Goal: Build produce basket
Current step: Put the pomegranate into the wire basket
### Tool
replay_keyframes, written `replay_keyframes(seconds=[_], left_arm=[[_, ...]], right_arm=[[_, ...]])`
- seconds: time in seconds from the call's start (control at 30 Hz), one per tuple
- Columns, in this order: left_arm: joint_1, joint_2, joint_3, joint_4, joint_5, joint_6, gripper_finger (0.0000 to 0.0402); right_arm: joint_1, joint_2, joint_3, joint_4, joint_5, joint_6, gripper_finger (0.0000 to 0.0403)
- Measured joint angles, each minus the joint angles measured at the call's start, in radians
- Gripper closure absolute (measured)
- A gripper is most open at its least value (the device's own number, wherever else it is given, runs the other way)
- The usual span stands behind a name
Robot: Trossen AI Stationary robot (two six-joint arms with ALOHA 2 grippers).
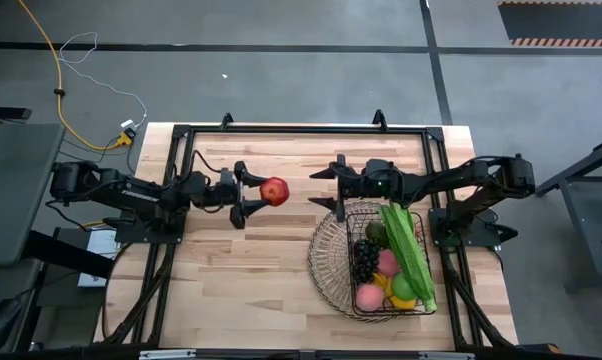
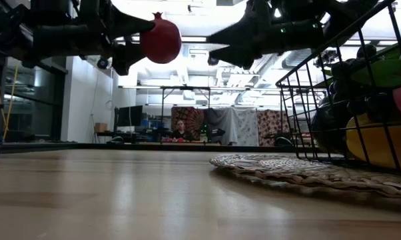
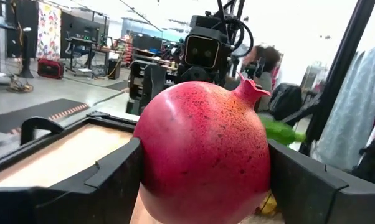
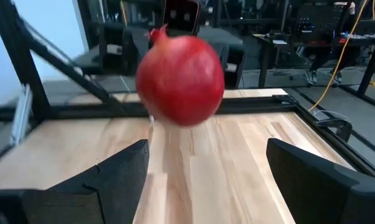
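Pomegranate (image 1: 274, 191) between left pincer (image 1: 249, 193) fingers

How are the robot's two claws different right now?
The left gripper is clamped on a red pomegranate; the right gripper holds nothing and is open. The left gripper hangs over bare wood of the table; the right gripper sits by the rim of the basket. Both are dark, raised off the table, and point toward each other.

Red pomegranate (image 4: 180, 79) hangs above the wooden worktop (image 4: 237, 162), ahead of the right pincer (image 4: 206, 180), whose 2 dark fingers (image 4: 113, 180) stand apart.
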Motion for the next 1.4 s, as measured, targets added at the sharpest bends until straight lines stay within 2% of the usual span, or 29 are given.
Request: replay_keyframes(seconds=[0.17, 0.33, 0.4, 0.57, 0.63, 0.83, 1.03, 1.17, 1.4], left_arm=[[-0.02, 0.044, 0.064, -0.021, 0.024, -0.06, 0.0116], [-0.084, 0.151, 0.166, -0.085, 0.034, -0.016, 0.0116], [-0.113, 0.217, 0.224, -0.083, 0.033, -0.001, 0.0116], [-0.176, 0.383, 0.38, -0.085, 0.022, 0.03, 0.0116], [-0.192, 0.449, 0.453, -0.086, 0.007, 0.029, 0.0116], [-0.209, 0.645, 0.697, -0.203, 0.001, 0.081, 0.0116], [-0.209, 0.779, 0.889, -0.341, 0.0, 0.119, 0.0116], [-0.208, 0.817, 0.951, -0.346, 0.0, 0.126, 0.0116], [-0.209, 0.834, 0.971, -0.347, 0.0, 0.17, 0.0099]], right_arm=[[0.004, -0.005, 0.08, -0.033, 0.016, 0.113, 0.0089], [0.03, -0.093, 0.179, -0.26, 0.038, 0.142, 0.0089], [0.063, -0.132, 0.194, -0.331, 0.121, 0.096, 0.0089], [0.158, -0.226, 0.196, -0.364, 0.445, -0.055, 0.0089], [0.174, -0.25, 0.197, -0.379, 0.507, -0.066, 0.0089], [0.183, -0.286, 0.197, -0.455, 0.516, -0.027, 0.0089], [0.184, -0.286, 0.197, -0.464, 0.516, -0.031, 0.0089], [0.183, -0.285, 0.196, -0.475, 0.516, -0.048, 0.0089], [0.183, -0.285, 0.196, -0.475, 0.516, -0.05, 0.0089]])
